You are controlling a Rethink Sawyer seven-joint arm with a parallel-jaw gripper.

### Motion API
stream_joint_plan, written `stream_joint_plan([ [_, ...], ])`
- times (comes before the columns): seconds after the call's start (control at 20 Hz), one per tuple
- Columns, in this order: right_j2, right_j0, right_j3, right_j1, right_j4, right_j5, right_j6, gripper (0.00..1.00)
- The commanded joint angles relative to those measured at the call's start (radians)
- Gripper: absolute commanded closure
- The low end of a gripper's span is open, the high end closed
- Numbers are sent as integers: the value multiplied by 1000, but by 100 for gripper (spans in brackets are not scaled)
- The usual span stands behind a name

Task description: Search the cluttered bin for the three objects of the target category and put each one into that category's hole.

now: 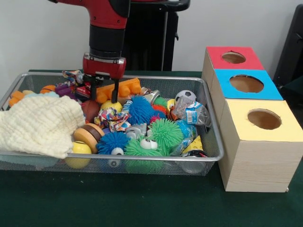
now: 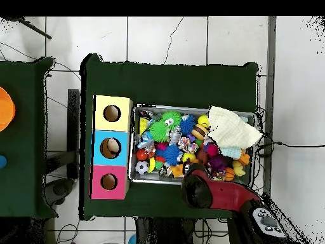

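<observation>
The silver wire-mesh bin (image 1: 118,156) is full of mixed toys; it also shows in the overhead view (image 2: 190,107). My gripper (image 1: 104,92) hangs over the bin's far side. Its black fingers (image 1: 115,92) are apart with nothing between them, down at a yellow ball. In the overhead view the red arm (image 2: 209,190) covers the gripper. I cannot pick out any fuzzy plush animal in the clutter. The red-topped hole (image 1: 233,57) is on the farthest wood-grain box, right of the bin; it also shows in the overhead view (image 2: 108,182).
A cream cloth (image 1: 40,125) covers the bin's left part. Spiky rubber balls, blue (image 1: 140,109) and green (image 1: 166,133), fill the middle, and a small soccer ball (image 1: 186,96) lies in the far right corner. The blue-topped hole (image 1: 246,83) and the yellow-topped hole (image 1: 263,119) sit in front of the red one.
</observation>
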Motion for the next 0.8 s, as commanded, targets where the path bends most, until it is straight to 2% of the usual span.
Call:
stream_joint_plan([
  [0.05, -17, 28, -107, 99, 60, -70, 171, 0],
  [0.6, -28, 37, -120, 113, 98, -70, 154, 0],
  [0.8, -10, 23, -104, 95, 99, -53, 148, 0],
])
